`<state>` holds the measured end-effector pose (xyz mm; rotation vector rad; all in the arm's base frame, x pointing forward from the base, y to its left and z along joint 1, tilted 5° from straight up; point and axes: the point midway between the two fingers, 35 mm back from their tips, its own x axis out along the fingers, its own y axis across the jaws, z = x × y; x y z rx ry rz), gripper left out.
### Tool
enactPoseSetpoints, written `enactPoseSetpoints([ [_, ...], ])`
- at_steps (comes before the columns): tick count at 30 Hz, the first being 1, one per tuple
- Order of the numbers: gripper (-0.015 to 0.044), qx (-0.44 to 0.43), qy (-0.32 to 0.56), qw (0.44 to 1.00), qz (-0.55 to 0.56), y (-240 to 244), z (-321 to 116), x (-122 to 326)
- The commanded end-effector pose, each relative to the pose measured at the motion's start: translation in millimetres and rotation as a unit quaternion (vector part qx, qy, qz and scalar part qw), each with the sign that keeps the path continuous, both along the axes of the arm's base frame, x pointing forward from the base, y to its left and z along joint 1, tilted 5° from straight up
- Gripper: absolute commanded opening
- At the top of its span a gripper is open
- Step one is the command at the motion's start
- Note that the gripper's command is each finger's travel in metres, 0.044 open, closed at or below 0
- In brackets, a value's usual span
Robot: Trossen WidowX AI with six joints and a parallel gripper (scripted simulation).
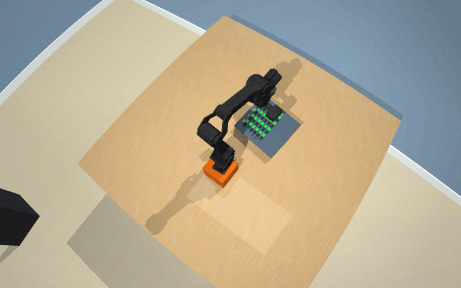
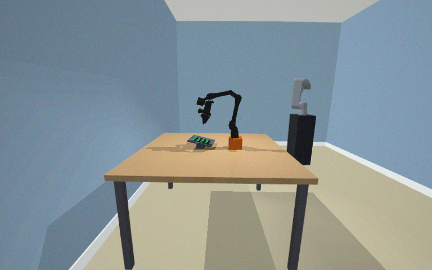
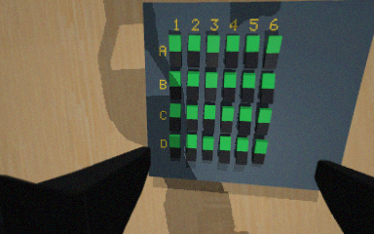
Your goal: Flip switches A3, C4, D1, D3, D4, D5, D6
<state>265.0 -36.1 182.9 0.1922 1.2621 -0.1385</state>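
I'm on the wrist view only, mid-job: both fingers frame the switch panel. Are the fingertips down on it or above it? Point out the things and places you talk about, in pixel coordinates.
Observer: Above it. From the exterior view, the gripper (image 1: pixel 272 113) (image 2: pixel 204 122) (image 3: pixel 230 162) hangs well clear of the panel (image 1: pixel 285 127) (image 2: pixel 209 143) (image 3: pixel 312 97).
Operator: Does the panel lie flat on the table?
Observer: No, the exterior view shows it tilted on a small stand (image 2: pixel 200 146), its edge nearest the arm lower.
Operator: And what's the arm's base standing on?
Observer: An orange block (image 1: pixel 223 180) (image 2: pixel 235 143), on the wooden table (image 1: pixel 152 135) (image 2: pixel 210 165) (image 3: pixel 58 97).
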Motion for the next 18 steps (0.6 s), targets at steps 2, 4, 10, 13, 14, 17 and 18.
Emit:
enactPoseSetpoints([
  [2, 0.0347, -0.001, 0.0, 1.0, 0.0, -1, -4, 8],
  [4, 0.0295, -0.003, 0.0, 1.0, 0.002, -2, -18, 29],
  [10, 0.0137, -0.009, 0.002, 1.0, 0.005, -3, -67, 88],
  [13, 0.0059, -0.009, 0.002, 1.0, 0.005, -3, -69, 90],
  [14, 0.0032, -0.009, 0.002, 1.0, 0.005, -3, -69, 90],
  [17, 0.0, -0.009, 0.002, 1.0, 0.005, -3, -69, 90],
  [18, 0.0, -0.009, 0.002, 1.0, 0.005, -3, -69, 90],
])
